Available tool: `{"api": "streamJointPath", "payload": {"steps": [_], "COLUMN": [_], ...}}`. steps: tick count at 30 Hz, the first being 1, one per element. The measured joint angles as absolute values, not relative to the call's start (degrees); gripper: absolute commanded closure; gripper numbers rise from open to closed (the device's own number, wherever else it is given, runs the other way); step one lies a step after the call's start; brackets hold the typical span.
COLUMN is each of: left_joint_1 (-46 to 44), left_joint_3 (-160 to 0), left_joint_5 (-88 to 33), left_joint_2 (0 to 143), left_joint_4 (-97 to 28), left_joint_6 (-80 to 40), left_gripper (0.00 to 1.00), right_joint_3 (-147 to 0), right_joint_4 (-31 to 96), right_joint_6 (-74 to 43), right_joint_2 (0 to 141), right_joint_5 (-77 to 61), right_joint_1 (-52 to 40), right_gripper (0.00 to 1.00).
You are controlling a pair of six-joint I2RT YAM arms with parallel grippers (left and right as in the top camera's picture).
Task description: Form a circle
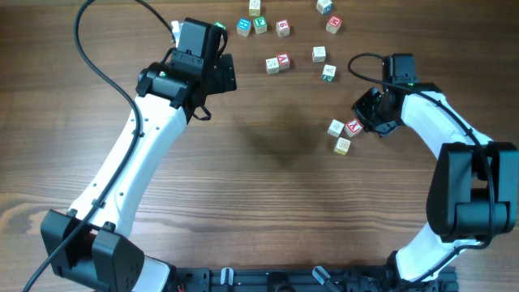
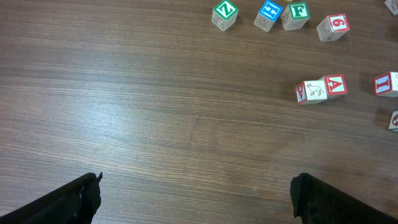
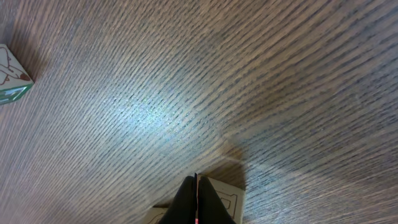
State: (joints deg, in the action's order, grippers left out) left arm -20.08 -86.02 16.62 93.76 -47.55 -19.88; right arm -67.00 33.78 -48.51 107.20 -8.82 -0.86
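Brown wood-grain bench (image 1: pixel 268 162) fills every view. Over it the left pincer (image 2: pixel 196 182) hangs wide apart, gripping nothing, and only its two black tips show, the rest cropped by the bottom edge. The right pincer (image 3: pixel 196 194) is pressed fully together, its tips covering part of a pale wooden cube (image 3: pixel 227 199) that the frame also crops.

From above, the tight cluster of three small wooden letter cubes (image 1: pixel 344 132), two pale and one red-faced, lies just beside the right pincer. Contact is hard to make out. It's well apart from the left pincer. A green-edged cube (image 3: pixel 12 78) is cut off at the side.
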Motion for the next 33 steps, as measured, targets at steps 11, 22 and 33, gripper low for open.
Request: {"api": "streamJointPath", "payload": {"steps": [11, 22, 33], "left_joint_1": [-20.1, -20.1, -20.1], "left_joint_3": [-86.0, -86.0, -86.0], "left_joint_5": [16.6, 16.6, 16.6], "left_joint_2": [93.8, 93.8, 93.8], "left_joint_4": [-47.6, -47.5, -47.6], "left_joint_6": [-19.9, -19.9, -19.9], "left_gripper": [0.0, 0.0, 0.0], "right_joint_3": [-67.0, -67.0, -67.0], "right_joint_4": [33.8, 33.8, 33.1], "right_joint_6": [-47.7, -47.2, -47.2], "right_joint_2": [107.2, 107.2, 107.2], "right_joint_5": [-10.1, -10.1, -10.0], "right_joint_1": [-0.9, -0.9, -0.9], "right_gripper": [0.95, 0.95, 0.95]}}
